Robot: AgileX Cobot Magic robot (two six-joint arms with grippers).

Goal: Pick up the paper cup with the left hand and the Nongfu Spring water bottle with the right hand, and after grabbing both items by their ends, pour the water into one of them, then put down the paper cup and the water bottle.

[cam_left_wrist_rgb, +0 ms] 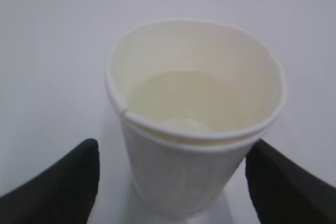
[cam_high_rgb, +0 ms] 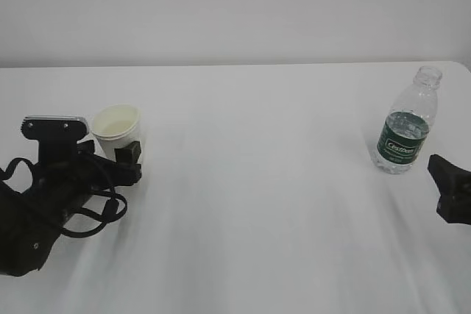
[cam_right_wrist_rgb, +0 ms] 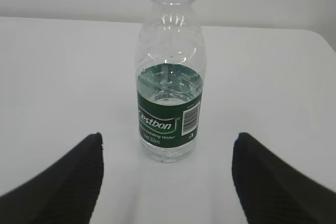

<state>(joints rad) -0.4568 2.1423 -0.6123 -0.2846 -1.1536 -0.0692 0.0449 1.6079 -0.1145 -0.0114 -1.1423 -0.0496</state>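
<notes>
Two items upright: paper cup, water bottle, mouths up.

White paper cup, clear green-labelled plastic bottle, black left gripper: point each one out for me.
White paper cup [cam_left_wrist_rgb: 184, 177]: left wrist view, outer wall below rim.
Clear green-labelled plastic bottle [cam_right_wrist_rgb: 169, 116]: right wrist view, on the label.
Black left gripper [cam_left_wrist_rgb: 173, 187]: left wrist view, midway between its fingertips.

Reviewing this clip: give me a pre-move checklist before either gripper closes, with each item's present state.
1. White paper cup upright between the open left gripper fingers: ok.
2. Cup holds pale liquid already: ok.
3. Clear ribbed plastic bottle with green label upright, capless: ok.
4. Open right gripper centred on the bottle: ok.
5. Right fingers reach the bottle's sides: not ok, short of it.
6. Left fingers touching the cup: cannot tell.
</notes>
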